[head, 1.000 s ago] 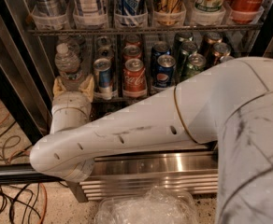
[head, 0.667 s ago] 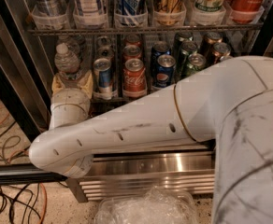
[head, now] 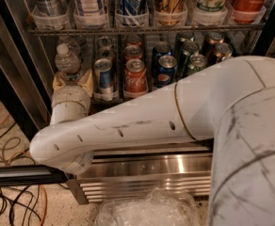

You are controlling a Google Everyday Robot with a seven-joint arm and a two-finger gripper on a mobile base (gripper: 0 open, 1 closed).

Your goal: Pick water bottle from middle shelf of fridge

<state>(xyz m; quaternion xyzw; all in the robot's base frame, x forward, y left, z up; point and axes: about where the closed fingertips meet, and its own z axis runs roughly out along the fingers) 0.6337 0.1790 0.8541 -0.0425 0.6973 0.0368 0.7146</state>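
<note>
- Camera view: the claw is at the left end of the middle shelf inside the fridge. It sits at the tip of a white arm that reaches in from the lower right.
- The water bottle stands upright right at the claw. Its white cap and ribbed upper body rise just above the claw, and its lower part is hidden behind it.
- I cannot tell whether the claw is clamped on the bottle or only set around it.
- Just to the right of the claw stands a blue and silver can. Past that are a red Coca-Cola can, a Pepsi can and a green can, each farther from the claw than the last.
- Above the claw runs the upper rack, which holds tall cans in clear plastic cups.
- Below and to the right of the claw, under the arm, is the ribbed steel base grille of the fridge.
- Crumpled clear plastic lies on the floor in front of the grille.
- Far below and to the left of the claw, orange and black cables trail over the speckled floor.
</note>
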